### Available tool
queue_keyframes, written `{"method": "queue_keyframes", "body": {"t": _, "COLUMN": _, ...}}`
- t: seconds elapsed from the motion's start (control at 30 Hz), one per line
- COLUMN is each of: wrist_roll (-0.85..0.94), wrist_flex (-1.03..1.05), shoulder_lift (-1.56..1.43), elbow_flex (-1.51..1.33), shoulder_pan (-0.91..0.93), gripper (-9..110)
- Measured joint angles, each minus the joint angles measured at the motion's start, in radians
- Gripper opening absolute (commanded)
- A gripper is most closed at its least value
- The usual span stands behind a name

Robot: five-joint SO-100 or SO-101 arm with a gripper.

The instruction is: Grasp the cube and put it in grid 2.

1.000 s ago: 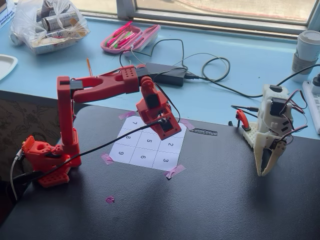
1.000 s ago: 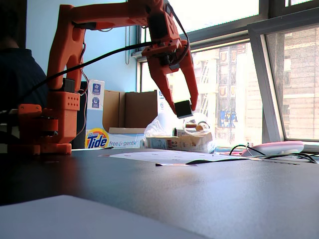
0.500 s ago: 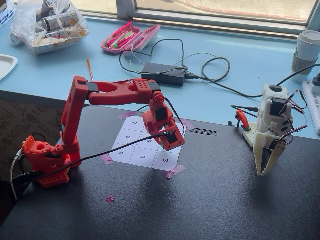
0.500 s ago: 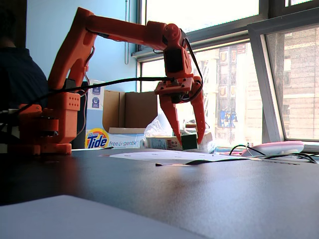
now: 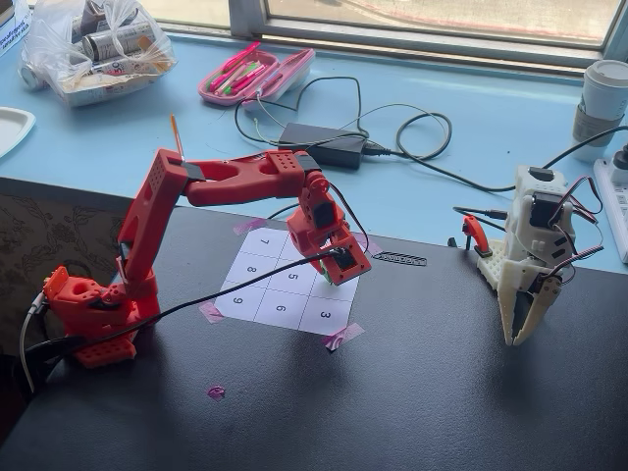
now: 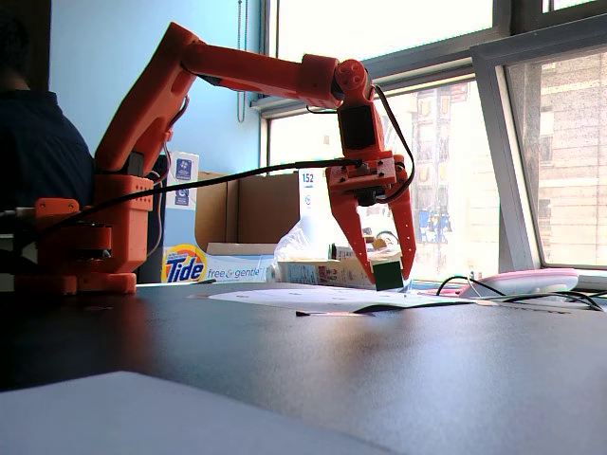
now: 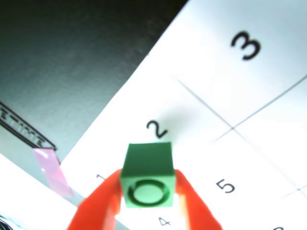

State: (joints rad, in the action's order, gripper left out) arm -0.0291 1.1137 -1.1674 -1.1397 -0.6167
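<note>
My red gripper [image 7: 147, 181] is shut on the small green cube [image 7: 147, 175], which has a dark ring on the face turned to the wrist camera. The cube sits between the two red fingers [image 7: 103, 203], just below the printed "2" of grid 2 [image 7: 160, 112] on the white numbered sheet [image 5: 280, 299]. In a fixed view the gripper [image 6: 389, 277] points down and holds the cube [image 6: 387, 275] right at the sheet's surface; I cannot tell whether it touches. In the other fixed view the gripper [image 5: 339, 267] hangs over the sheet's right column and hides the cube.
A white second arm [image 5: 530, 260] stands at the right of the black table. Pink tape [image 5: 343, 336] holds the sheet's corners. Behind on the blue sill lie a power adapter with cables [image 5: 324, 145], a pink pencil case [image 5: 257, 74], a cup [image 5: 601, 98] and a plastic bag [image 5: 93, 44].
</note>
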Motion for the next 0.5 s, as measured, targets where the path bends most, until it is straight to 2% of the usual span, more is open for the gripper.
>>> {"method": "queue_keyframes", "body": {"t": 0.1, "wrist_roll": 0.0, "wrist_flex": 0.002, "shoulder_lift": 0.0, "elbow_flex": 0.002, "shoulder_pan": -0.008, "gripper": 9}}
{"method": "queue_keyframes", "body": {"t": 0.2, "wrist_roll": 0.0, "wrist_flex": -0.009, "shoulder_lift": 0.0, "elbow_flex": -0.021, "shoulder_pan": -0.006, "gripper": 13}}
{"method": "queue_keyframes", "body": {"t": 0.5, "wrist_roll": 0.0, "wrist_flex": -0.035, "shoulder_lift": 0.0, "elbow_flex": -0.054, "shoulder_pan": 0.011, "gripper": 13}}
